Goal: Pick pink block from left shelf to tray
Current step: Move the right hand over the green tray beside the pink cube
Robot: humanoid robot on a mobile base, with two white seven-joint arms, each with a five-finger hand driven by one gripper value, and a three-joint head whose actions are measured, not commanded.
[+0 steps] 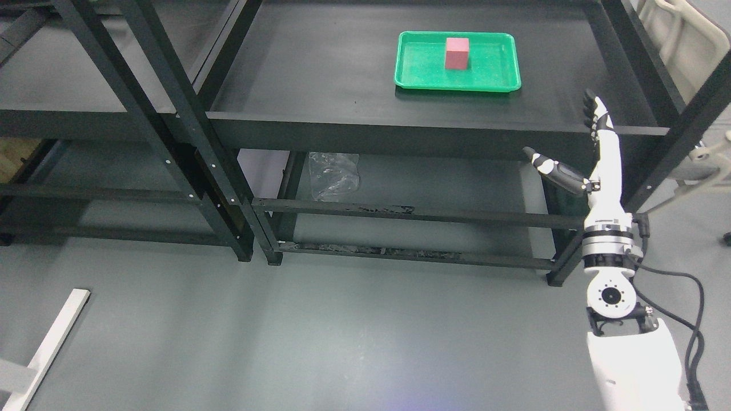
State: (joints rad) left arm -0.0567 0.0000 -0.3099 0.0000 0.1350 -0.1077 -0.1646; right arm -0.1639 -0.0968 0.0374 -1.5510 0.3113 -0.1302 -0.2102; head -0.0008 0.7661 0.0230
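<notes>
A pink block [457,53] stands upright inside a green tray [420,65] on the top board of the right-hand black shelf. My right hand [577,145] is raised at the shelf's front right corner, below and to the right of the tray, apart from it. Its fingers [597,117] point up and its thumb sticks out to the left; it holds nothing. The white right forearm rises from the lower right corner. My left arm does not show.
A second black shelf [85,108] stands to the left, its top board bare. A crumpled clear plastic bag [334,174] lies on the lower level. A white bar [54,339] lies on the grey floor at lower left. A beige chair [682,40] stands at the far right.
</notes>
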